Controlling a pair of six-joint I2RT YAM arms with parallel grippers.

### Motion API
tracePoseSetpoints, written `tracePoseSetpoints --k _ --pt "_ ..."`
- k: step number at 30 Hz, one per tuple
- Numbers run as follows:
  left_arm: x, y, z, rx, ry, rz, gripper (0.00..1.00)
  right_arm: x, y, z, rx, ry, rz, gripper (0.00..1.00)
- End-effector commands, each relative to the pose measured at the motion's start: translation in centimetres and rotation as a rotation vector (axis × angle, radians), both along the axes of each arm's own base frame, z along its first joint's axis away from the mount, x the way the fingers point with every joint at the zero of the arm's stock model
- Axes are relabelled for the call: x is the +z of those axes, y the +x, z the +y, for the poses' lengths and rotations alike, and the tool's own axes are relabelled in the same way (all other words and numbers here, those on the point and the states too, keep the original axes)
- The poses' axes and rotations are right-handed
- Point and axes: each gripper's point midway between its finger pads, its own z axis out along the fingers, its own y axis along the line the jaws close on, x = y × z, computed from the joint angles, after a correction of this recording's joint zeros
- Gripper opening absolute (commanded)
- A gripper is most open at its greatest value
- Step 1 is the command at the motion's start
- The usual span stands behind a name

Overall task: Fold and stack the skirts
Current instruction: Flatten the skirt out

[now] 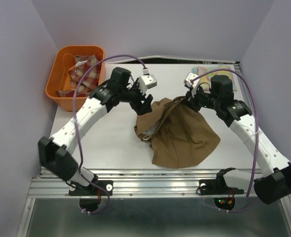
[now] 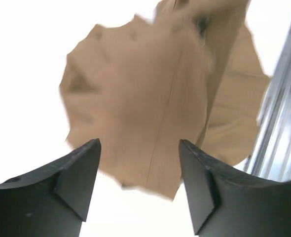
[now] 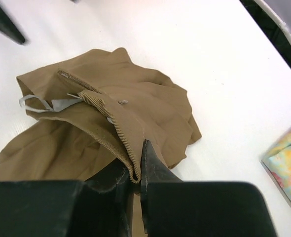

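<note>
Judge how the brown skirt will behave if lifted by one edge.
Likely floppy: the brown skirt sags in folds from the right claw, which pinches its waistband. Probably light, as that pinch holds an edge up. Pushed, it would likely bunch, not slide, given its crumples.

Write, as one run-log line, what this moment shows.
left claw: open, holds nothing | right claw: shut on tan skirt waistband | floral skirt: on table | plaid skirt: in orange basket
</note>
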Motion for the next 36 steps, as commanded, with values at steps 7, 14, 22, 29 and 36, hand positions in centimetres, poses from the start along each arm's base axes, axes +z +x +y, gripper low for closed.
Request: tracePoseSetpoints --k 7,14,22,29,36 --pt "-5.5 -5.3 9.0 0.073 0.13 -0.39 0.86 3.2 2.0 0.3 -0.069 0.04 -0.021 0.01" --pt "-8.8 -6.3 9.2 -0.125 0.157 -0.66 0.87 4.3 2.8 0.4 -0.089 0.049 -0.017 0.01" --pt "-11.2 -5.1 7.2 -0.155 0.133 -0.779 0.97 4.4 3.2 0.3 -0.111 0.052 -0.004 0.01" --pt "-12.7 -7.5 3.9 -0.208 0.069 -0.751 0.99 4.7 4.1 0.4 -0.142 0.067 0.0 0.01" --pt "-14.4 -8.8 2.5 -0.272 0.099 -0.748 0.92 4.9 4.4 0.4 -0.157 0.074 -0.004 0.01"
